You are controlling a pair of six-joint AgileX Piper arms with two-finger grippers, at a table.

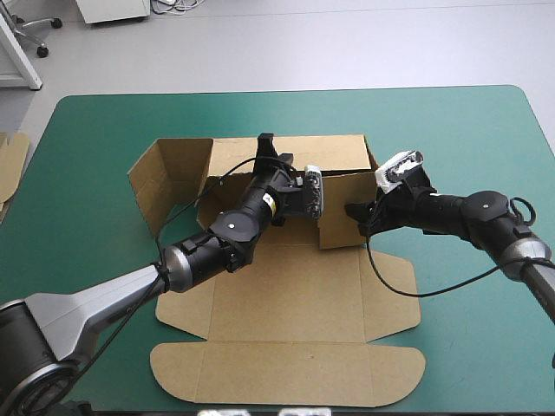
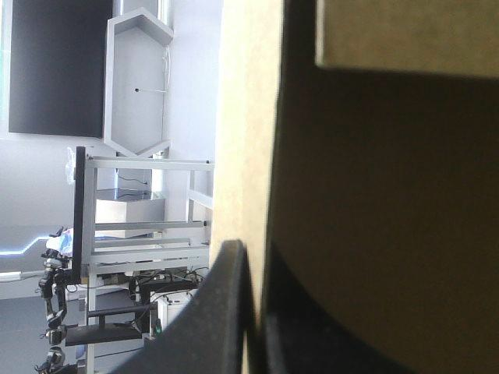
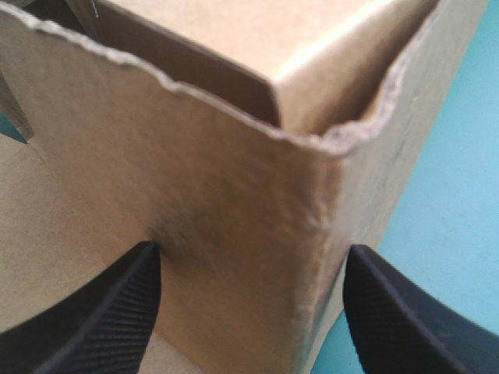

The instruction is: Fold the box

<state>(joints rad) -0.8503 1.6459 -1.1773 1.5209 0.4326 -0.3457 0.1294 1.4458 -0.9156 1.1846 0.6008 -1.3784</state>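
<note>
High view: the box (image 1: 286, 295) sits on the table (image 1: 87, 130), far walls raised. The left gripper (image 1: 267, 141) pinches its back wall; the right gripper (image 3: 253, 249) gapes around a corner, likely needing squaring next.

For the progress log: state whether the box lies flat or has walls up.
Partly folded: the box has its far walls standing, while the near lid lies flat.

What seems spare brown board (image 1: 10, 165) lies beside the teal-green cover (image 1: 486, 286).
</note>
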